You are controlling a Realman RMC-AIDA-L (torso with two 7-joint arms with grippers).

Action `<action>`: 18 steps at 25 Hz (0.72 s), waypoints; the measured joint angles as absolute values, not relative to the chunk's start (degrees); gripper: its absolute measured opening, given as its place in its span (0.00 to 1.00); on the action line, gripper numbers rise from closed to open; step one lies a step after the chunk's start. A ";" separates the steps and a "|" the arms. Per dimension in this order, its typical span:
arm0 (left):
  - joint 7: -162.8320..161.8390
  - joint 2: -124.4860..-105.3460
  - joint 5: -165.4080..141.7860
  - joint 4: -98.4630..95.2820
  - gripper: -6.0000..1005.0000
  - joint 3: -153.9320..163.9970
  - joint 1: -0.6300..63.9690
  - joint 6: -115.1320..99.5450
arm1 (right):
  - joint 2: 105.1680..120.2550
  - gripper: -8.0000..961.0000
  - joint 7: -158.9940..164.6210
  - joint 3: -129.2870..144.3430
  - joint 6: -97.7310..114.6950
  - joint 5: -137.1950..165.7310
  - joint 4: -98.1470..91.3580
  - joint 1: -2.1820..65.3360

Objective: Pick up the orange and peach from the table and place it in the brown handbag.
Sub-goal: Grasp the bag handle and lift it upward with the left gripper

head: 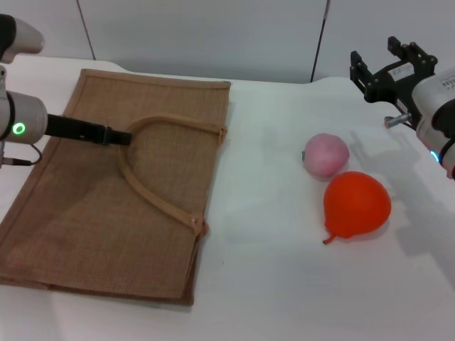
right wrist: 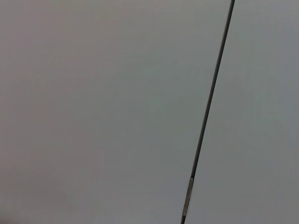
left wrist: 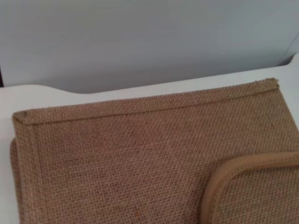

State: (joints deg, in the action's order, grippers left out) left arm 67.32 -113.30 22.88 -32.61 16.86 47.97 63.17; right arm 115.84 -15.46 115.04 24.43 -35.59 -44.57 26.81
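Over the brown handbag (head: 114, 199) reaches the left end effector (head: 119, 136), level.

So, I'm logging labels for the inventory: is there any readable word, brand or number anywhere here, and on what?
No text can be read.
A white tag on the right gripper: too small to read.
Brown handbag, orange, peach: no print visible.

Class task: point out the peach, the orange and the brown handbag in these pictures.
the peach (head: 326, 153): head view, middle of its pink skin.
the orange (head: 357, 204): head view, centre of its glossy body.
the brown handbag (head: 92, 213): head view, bare woven side panel.
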 joint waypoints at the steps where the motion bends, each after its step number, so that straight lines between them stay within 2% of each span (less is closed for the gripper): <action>1: 67.32 -113.30 22.83 -32.06 0.49 17.03 48.07 62.59 | 115.84 0.67 -15.46 115.04 24.43 -35.59 -44.56 26.81; 18: 67.74 -113.39 21.87 -27.70 0.48 17.41 49.05 57.94 | 115.84 0.67 -15.47 115.05 24.43 -35.59 -44.66 27.04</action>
State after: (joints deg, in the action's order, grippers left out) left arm 67.74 -113.39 21.87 -27.70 17.41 49.05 57.94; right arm 115.84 -15.47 115.05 24.43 -35.59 -44.66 27.04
